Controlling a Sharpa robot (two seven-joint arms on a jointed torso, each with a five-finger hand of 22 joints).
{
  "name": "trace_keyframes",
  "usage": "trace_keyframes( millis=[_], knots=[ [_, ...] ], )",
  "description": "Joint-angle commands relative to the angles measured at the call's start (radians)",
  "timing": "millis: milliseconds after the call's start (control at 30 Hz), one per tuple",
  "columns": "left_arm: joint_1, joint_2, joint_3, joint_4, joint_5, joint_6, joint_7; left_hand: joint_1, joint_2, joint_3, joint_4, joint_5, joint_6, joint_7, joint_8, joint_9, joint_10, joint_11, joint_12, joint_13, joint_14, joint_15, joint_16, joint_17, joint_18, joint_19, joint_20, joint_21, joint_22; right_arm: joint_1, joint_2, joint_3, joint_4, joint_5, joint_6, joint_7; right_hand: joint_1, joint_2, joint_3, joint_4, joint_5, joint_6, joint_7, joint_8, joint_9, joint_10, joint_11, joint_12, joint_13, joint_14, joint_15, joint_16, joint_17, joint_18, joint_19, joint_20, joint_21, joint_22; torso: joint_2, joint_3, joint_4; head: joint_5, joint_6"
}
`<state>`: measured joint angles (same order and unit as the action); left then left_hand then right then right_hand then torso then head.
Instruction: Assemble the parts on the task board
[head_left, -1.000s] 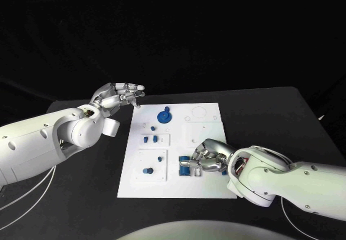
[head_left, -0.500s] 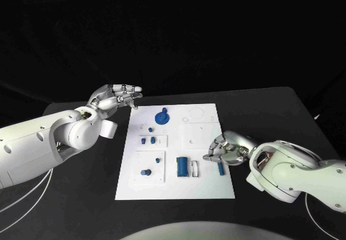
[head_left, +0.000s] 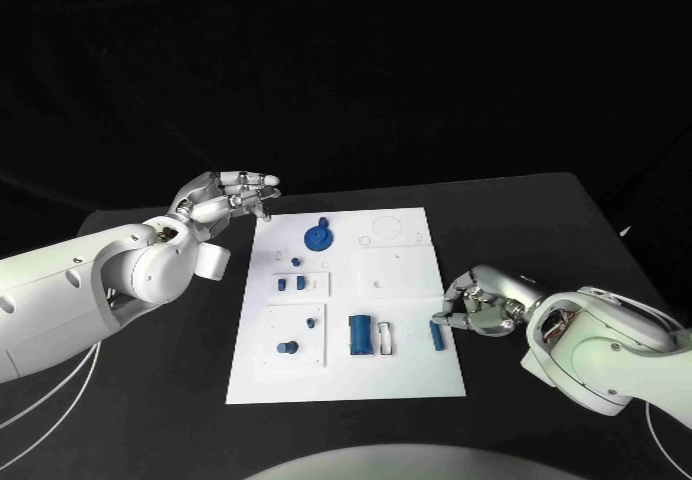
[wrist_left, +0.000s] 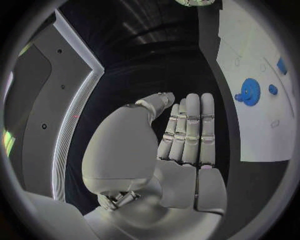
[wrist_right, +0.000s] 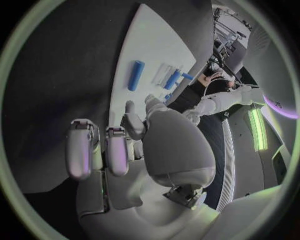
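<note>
Head view: the loose blue bar (head_left: 436, 334) lies flat on the task board (head_left: 404, 225) near its right edge, long side running toward the robot, just beside the white slotted holder with another blue block (head_left: 359, 335) seated to its left. The right wrist view shows the same bar (wrist_right: 135, 75) free on the white plate, with nothing touching it. The right robot hand (head_left: 483, 303) sits just off the board's right edge over the black tabletop (head_left: 548, 225), fingers curled in and holding nothing that I can see; its fingertips are near the bar but apart from it.

The step in hand looks like picking up this bar to seat it. To do it well, the hand should open, come in from the side with its fingertips across the bar's narrow width, and pinch it near the middle so it does not swing. The bar lies close to the board's edge, so a sideways nudge could push it off; pressing down lightly before closing should help. Lift straight, then turn it to match the slot before lowering.

Farther out, the blue gear (head_left: 319, 238) and small pegs (head_left: 290, 283) rest on the board's left half. The left robot hand (head_left: 227, 195) hovers beyond the board's far left corner, fingers loosely bent and empty.
</note>
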<state>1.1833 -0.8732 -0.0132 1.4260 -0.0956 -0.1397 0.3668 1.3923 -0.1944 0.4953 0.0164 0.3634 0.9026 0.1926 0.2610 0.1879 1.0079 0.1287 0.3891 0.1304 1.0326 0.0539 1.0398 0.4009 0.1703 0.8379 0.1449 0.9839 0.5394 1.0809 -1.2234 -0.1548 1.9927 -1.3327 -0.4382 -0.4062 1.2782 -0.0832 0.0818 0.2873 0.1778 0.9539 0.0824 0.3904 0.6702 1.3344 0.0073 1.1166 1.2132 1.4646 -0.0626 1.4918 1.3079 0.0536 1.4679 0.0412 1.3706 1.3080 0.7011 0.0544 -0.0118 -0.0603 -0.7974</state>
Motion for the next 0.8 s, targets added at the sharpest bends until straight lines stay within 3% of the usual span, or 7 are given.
trace_keyframes(
  millis=[33, 233, 367, 633, 800],
  knots=[
    [0.000, 0.000, 0.000, 0.003, -0.002, 0.014, 0.006, 0.000, 0.010, 0.001, -0.004, 0.004, -0.006, 0.003, -0.004, -0.001, -0.006, -0.002, 0.006, 0.002, -0.008, -0.002, -0.003, -0.001, 0.014, -0.006, 0.003, -0.004, 0.000, -0.014, 0.001, -0.001, 0.000, -0.075, 0.015, -0.020, -0.014, -0.003, -0.007, 0.004, -0.004, 0.010, -0.001, 0.000, -0.001, 0.004, -0.001, -0.001, 0.000, 0.064, 0.003, 0.001, 0.039, -0.012, 0.038, 0.007, -0.003, 0.205, -0.001, -0.0001, -0.0006, 0.001, -0.003],
    [0.000, -0.003, 0.000, 0.004, -0.002, 0.013, 0.007, 0.000, 0.010, 0.001, -0.004, 0.004, -0.006, 0.003, -0.004, -0.001, -0.006, -0.002, 0.006, 0.002, -0.008, -0.002, -0.003, -0.001, 0.014, -0.006, 0.003, -0.004, 0.000, -0.032, 0.008, -0.002, -0.006, -0.104, 0.033, -0.040, -0.030, -0.007, -0.019, 0.005, -0.010, 0.015, -0.002, 0.000, -0.003, 0.005, -0.002, -0.001, 0.001, 0.064, 0.002, 0.000, 0.037, -0.012, 0.038, 0.006, -0.004, 0.205, 0.001, 0.0009, 0.0016, -0.001, -0.005],
    [0.000, -0.004, 0.000, 0.004, -0.002, 0.014, 0.007, 0.000, 0.010, 0.001, -0.004, 0.004, -0.006, 0.003, -0.004, -0.001, -0.006, -0.002, 0.006, 0.002, -0.008, -0.002, -0.003, -0.001, 0.014, -0.006, 0.003, -0.004, 0.000, -0.044, 0.020, -0.002, -0.011, -0.115, 0.044, -0.048, -0.045, -0.006, -0.029, 0.005, -0.022, 0.018, -0.003, -0.001, -0.004, 0.007, -0.003, 0.000, 0.002, 0.064, 0.001, 0.000, 0.038, -0.012, 0.038, 0.005, -0.003, 0.206, 0.001, -0.0005, 0.0009, 0.000, -0.005],
    [0.000, -0.007, 0.000, 0.005, -0.002, 0.013, 0.007, 0.000, 0.010, 0.001, -0.004, 0.004, -0.006, 0.003, -0.004, -0.001, -0.006, -0.002, 0.006, 0.002, -0.008, -0.002, -0.003, -0.001, 0.014, -0.006, 0.003, -0.004, 0.000, -0.056, 0.041, -0.003, -0.023, -0.142, 0.067, -0.057, -0.047, -0.008, -0.036, 0.002, -0.031, 0.020, -0.004, -0.001, -0.004, 0.009, -0.004, 0.002, 0.005, 0.063, 0.000, -0.001, 0.036, -0.011, 0.038, 0.005, -0.005, 0.205, 0.001, 0.0008, 0.0014, 0.002, -0.009],
    [0.000, -0.007, 0.000, 0.005, -0.002, 0.014, 0.007, 0.000, 0.010, 0.001, -0.004, 0.004, -0.006, 0.003, -0.004, -0.001, -0.006, -0.002, 0.006, 0.002, -0.008, -0.002, -0.003, -0.001, 0.014, -0.006, 0.003, -0.004, 0.000, -0.065, 0.061, -0.004, -0.035, -0.171, 0.085, -0.058, -0.031, -0.007, -0.044, 0.001, -0.064, 0.023, -0.006, 0.000, -0.004, 0.013, -0.005, 0.007, 0.010, 0.064, -0.001, -0.001, 0.037, -0.012, 0.039, 0.004, -0.005, 0.206, 0.000, -0.0002, 0.0001, 0.004, -0.012]
  ],
)
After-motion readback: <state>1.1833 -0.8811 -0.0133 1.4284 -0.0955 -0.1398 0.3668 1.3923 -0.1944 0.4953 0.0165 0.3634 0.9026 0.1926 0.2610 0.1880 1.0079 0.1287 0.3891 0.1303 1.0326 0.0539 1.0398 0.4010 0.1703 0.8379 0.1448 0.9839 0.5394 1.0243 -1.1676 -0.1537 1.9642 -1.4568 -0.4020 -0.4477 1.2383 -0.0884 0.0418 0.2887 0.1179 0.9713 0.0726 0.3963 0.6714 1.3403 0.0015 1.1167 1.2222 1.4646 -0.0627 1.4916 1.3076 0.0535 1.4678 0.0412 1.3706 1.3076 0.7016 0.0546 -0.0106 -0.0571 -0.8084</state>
